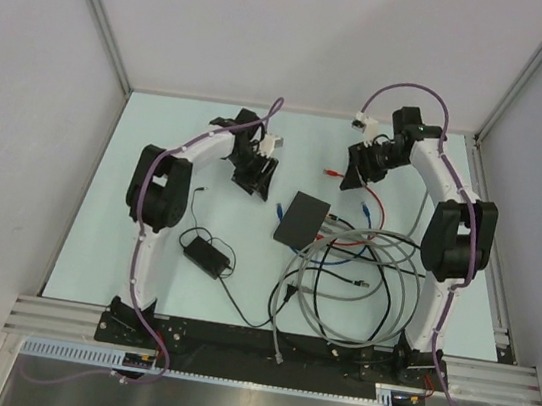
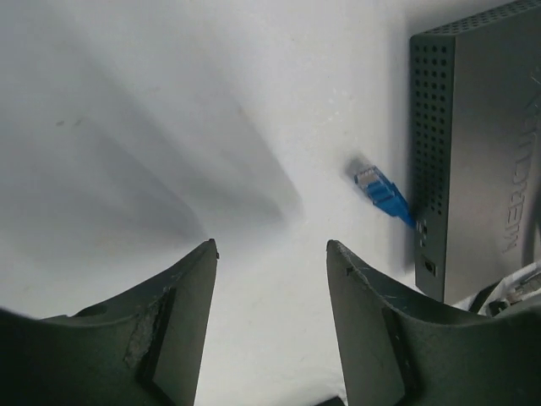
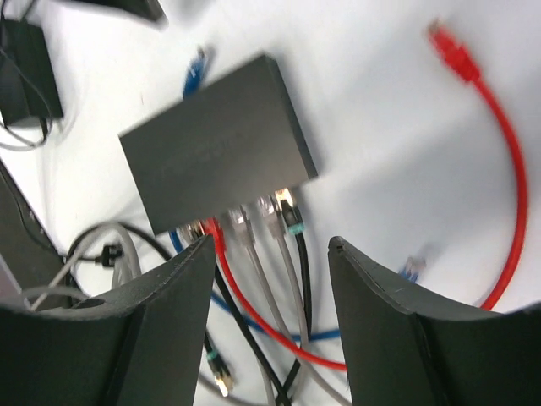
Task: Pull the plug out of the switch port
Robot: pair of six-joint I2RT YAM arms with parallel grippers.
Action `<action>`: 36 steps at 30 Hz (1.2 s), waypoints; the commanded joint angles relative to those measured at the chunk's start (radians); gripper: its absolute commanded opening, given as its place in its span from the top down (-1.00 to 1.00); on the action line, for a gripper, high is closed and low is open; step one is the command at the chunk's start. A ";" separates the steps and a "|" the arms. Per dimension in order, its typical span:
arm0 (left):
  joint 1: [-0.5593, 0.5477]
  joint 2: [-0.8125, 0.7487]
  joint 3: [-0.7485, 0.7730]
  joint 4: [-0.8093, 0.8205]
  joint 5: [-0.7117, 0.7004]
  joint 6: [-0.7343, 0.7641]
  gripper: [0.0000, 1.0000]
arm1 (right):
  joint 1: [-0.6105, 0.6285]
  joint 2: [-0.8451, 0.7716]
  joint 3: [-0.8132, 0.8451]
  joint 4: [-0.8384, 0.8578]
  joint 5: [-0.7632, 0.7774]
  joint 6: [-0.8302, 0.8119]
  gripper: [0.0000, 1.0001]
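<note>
Small black power adapter (image 1: 204,251) flat on pale table (image 1: 160,127), left of centre, near front edge; thin black cord (image 1: 244,307) trailing from it toward front rail, then curving back up. Grey walls (image 1: 306,26) enclose table on three sides. Aluminium rail (image 1: 53,314) along near edge, white slotted duct (image 1: 69,349) just below it

The switch (image 2: 473,152) runs off the left wrist view's right edge.
</note>
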 commanded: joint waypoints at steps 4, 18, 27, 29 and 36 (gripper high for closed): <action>-0.073 0.075 0.069 0.030 0.106 -0.112 -0.16 | -0.012 -0.048 -0.044 0.182 0.031 0.137 -0.22; -0.181 0.112 0.002 0.007 -0.104 -0.212 0.20 | -0.024 -0.055 -0.076 0.199 0.014 0.211 -0.21; -0.239 0.110 0.037 -0.037 -0.259 -0.001 1.00 | -0.029 -0.055 -0.068 0.202 0.030 0.229 -0.20; -0.236 0.089 0.047 -0.089 -0.334 0.131 1.00 | -0.030 -0.060 -0.061 0.202 0.036 0.231 -0.20; -0.146 -0.017 0.040 -0.226 -0.532 0.452 1.00 | -0.044 -0.057 -0.053 0.205 0.034 0.231 -0.21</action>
